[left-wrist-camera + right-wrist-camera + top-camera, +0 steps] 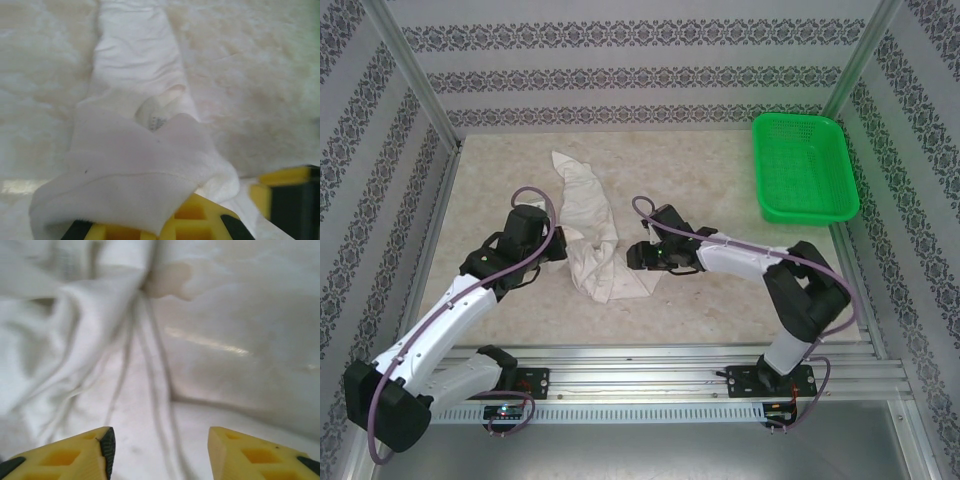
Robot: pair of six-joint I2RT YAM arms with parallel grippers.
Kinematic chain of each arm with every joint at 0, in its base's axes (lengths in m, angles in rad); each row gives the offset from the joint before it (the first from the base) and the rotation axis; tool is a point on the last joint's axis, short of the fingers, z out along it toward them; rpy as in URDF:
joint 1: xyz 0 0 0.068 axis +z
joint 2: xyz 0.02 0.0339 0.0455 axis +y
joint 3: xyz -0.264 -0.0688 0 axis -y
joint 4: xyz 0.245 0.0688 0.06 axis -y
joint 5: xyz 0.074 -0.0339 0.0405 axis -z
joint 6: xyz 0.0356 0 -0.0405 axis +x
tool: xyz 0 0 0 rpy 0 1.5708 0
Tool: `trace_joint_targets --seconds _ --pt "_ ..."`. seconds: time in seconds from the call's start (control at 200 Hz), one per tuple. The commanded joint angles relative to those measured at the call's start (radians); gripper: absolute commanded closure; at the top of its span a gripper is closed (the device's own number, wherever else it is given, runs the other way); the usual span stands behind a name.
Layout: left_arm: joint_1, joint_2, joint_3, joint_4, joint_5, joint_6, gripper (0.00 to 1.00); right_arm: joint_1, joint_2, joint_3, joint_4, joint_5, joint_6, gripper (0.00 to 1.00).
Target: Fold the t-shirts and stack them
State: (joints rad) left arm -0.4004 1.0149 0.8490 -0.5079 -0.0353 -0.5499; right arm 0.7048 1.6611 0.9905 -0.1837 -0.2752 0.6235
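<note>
**A:** Where are things on the desk (720,170)?

**B:** One t-shirt (590,215) lies mid-desk, roped into a rumpled band, well apart from the green basket (796,120) at the far right corner. I'd judge the fold has barely begun: the shirt has yet to be spread flat.

**A:** Which way does it run?

**B:** Its long axis runs away from the arms. The narrow far end leans left, and the wider bunched end lies near, between both arms.

**A:** And the jaws?

**B:** The right jaws are partly open, low over the cloth and holding nothing. Cloth drapes over the left jaws, and they pinch it.

**A:** Next?

**B:** Probably each takes an edge and pulls outward. A neck label (157,122) shows in the folds.
</note>
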Motion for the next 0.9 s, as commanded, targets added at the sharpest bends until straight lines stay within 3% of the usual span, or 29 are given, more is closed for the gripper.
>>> trace_joint_targets --seconds 0.0,0.25,0.37,0.42,0.505,0.575,0.634,0.709,0.894 --pt "0.047 0.002 -0.065 -0.021 -0.063 -0.012 1.0 0.069 -0.01 0.055 -0.053 -0.033 -0.005 0.46" --pt "0.201 0.0 -0.216 0.122 0.049 -0.057 0.97 0.247 0.174 0.117 0.005 -0.014 0.15 0.46" --pt "0.259 0.045 -0.228 0.168 0.116 -0.047 0.83 0.277 0.254 0.178 -0.023 0.019 0.19 0.46" --pt "0.272 0.06 -0.242 0.192 0.132 -0.048 0.79 0.277 0.281 0.191 -0.009 0.019 0.206 0.51" --pt "0.295 0.071 -0.27 0.233 0.169 -0.056 0.66 0.273 0.305 0.229 -0.058 0.078 0.199 0.7" --pt "0.306 0.074 -0.288 0.259 0.183 -0.06 0.56 0.248 0.284 0.23 -0.064 0.101 0.187 0.87" --pt "0.309 0.072 -0.303 0.281 0.192 -0.067 0.55 0.207 0.239 0.213 -0.057 0.079 0.175 1.0" --pt "0.308 0.07 -0.31 0.287 0.203 -0.09 0.49 0.149 0.152 0.218 -0.111 0.039 0.131 1.0" --pt "0.307 0.054 -0.312 0.229 0.197 -0.167 0.4 -0.062 -0.058 0.27 -0.446 -0.047 0.015 0.99"
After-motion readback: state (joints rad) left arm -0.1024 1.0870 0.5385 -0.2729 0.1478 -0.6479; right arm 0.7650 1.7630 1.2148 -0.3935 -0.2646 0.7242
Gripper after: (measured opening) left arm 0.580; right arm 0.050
